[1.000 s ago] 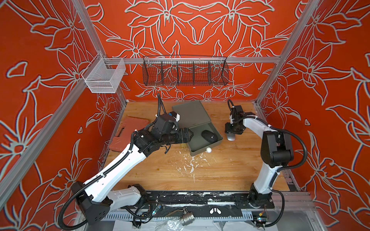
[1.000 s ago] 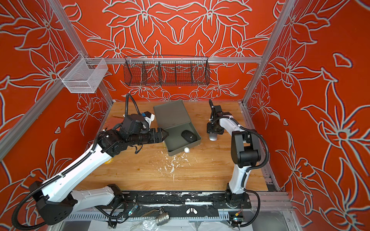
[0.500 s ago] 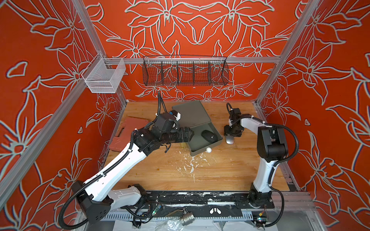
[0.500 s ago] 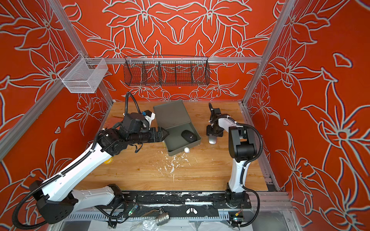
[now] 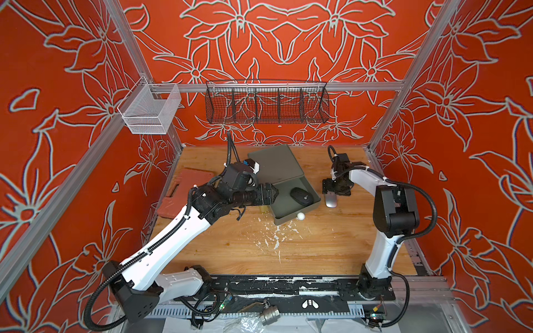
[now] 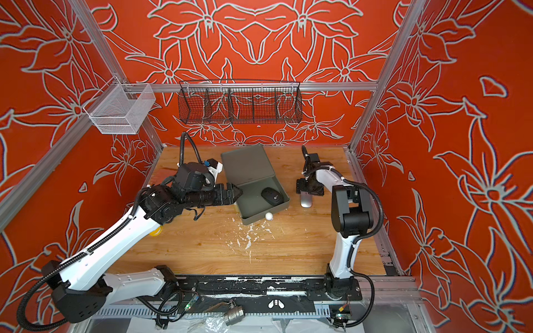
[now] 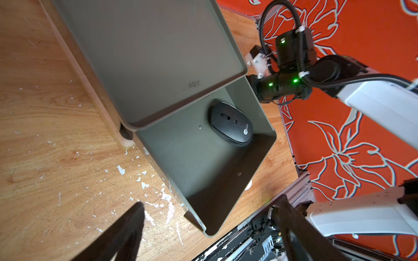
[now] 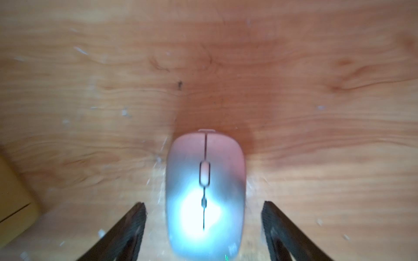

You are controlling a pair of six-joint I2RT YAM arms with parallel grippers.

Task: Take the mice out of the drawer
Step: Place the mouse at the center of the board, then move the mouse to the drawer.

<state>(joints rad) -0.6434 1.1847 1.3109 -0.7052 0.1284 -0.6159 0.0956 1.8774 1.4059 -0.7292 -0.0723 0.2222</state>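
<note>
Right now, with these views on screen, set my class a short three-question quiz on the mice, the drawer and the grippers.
1. True or false: the silver mouse lies inside the drawer.
2. How many mice show in the drawer: A none, B one, C three?
3. Fill in: the right gripper has its jaws ___, one on each side of the silver mouse.

Key
1. False: it lies on the table beside the drawer.
2. B: only the black mouse.
3. open

Black mouse [image 7: 231, 123], grey-green drawer [image 7: 203, 162]
</note>
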